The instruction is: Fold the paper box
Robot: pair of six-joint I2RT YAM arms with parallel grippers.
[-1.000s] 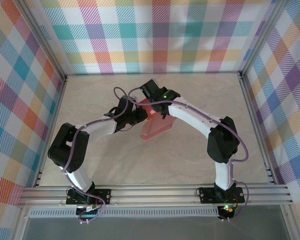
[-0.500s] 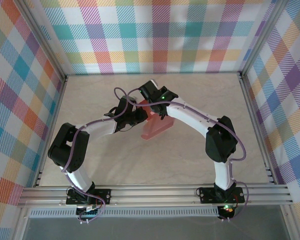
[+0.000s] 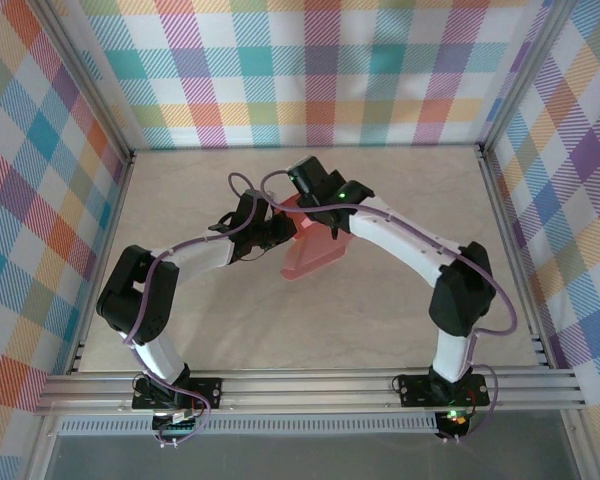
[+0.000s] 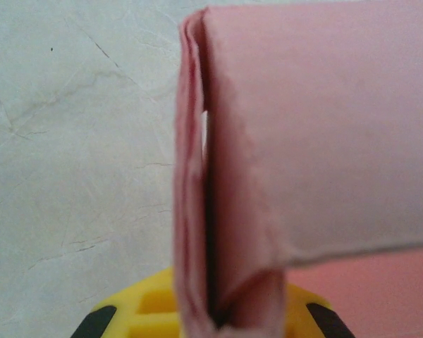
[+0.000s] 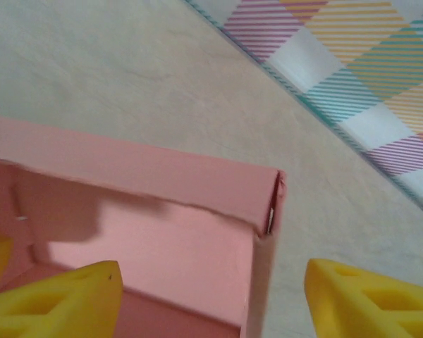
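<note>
A robot test cell in a lab: plaid-printed walls (image 3: 310, 70) enclose a beige marbled surface (image 3: 280, 330), with aluminium frame rails (image 3: 310, 386) along the near edge.

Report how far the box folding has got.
Done: the salmon-pink card box already has raised walls, one doubled over at a corner in the right wrist view. In hand: the left hand pinches a folded wall; the right hand is open, straddling a side wall. Left: the top is open; which flaps remain I cannot tell.
</note>
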